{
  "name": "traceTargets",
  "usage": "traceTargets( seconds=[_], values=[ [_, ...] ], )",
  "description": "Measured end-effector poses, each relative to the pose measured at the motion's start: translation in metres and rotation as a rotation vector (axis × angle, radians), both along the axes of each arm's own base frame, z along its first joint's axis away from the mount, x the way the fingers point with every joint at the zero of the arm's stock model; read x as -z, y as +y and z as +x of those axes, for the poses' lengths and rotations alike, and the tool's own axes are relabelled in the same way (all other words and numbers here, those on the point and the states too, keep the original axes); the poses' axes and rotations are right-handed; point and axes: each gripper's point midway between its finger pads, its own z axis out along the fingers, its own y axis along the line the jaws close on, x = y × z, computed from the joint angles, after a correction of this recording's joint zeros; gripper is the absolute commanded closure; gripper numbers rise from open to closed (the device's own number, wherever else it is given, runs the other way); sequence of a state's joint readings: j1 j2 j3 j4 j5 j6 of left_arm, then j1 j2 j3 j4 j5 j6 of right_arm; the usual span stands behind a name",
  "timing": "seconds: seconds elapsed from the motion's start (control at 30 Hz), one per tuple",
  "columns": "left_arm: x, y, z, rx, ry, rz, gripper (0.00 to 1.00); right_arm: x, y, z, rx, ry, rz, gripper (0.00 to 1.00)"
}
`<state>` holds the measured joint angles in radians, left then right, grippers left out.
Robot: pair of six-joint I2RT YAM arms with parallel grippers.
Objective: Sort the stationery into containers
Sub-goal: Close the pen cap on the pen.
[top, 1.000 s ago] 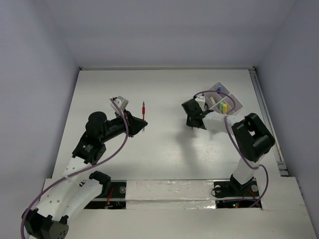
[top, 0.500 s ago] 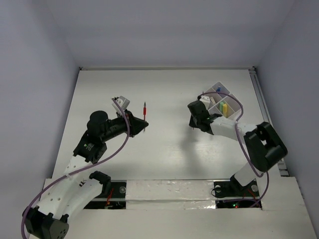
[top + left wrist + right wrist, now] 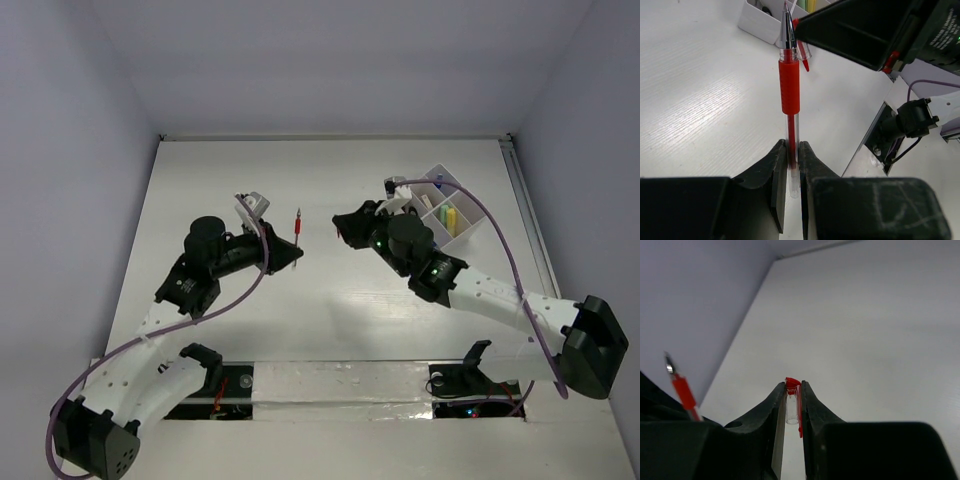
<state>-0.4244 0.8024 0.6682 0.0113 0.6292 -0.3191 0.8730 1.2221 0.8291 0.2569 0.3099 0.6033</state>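
Left gripper (image 3: 792, 155): jaws clamped on the lower end of a red pen (image 3: 789, 87), which has a clear plastic barrel, a red rubber grip sleeve and a metal tip. In the left wrist view the red pen stands straight up the centre of the frame, its tip near the top edge. In the overhead view it sits just left of centre, held above the white table (image 3: 330, 320).

Right gripper (image 3: 791, 395): jaws closed on a small clear plastic pen cap (image 3: 791, 405) with a red end and a red clip. The pen cap is pinched between the two black fingers at the centre of the right wrist view. In the left wrist view the right gripper fills the upper right, and its pen cap lies just beside the tip of the red pen. The two do not touch.

In the overhead view the two grippers face each other at mid-frame, near one another, the left arm entering from lower left and the right arm from lower right.

White plastic organizer tray (image 3: 465, 230), square and divided into compartments: upper right of the overhead view, behind the right gripper, resting on the table. A yellow stick (image 3: 450, 215) lies in one compartment and a small blue item (image 3: 437, 181) in another, toward the far corner. Other contents are too small to identify.
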Motion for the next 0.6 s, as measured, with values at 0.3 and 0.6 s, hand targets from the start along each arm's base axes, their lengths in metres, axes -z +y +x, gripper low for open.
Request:
traceTargets(
  seconds=[0.3,0.6],
  values=[
    [0.005,-0.006,-0.002,0.041,0.029,-0.003,1.00,-0.057,0.022,-0.010,-0.045,-0.147,0.147,1.00],
    [0.007,-0.009,-0.005,0.067,0.043,-0.007,1.00,-0.098,0.036,-0.019,-0.049,-0.280,0.242,1.00]
  ],
)
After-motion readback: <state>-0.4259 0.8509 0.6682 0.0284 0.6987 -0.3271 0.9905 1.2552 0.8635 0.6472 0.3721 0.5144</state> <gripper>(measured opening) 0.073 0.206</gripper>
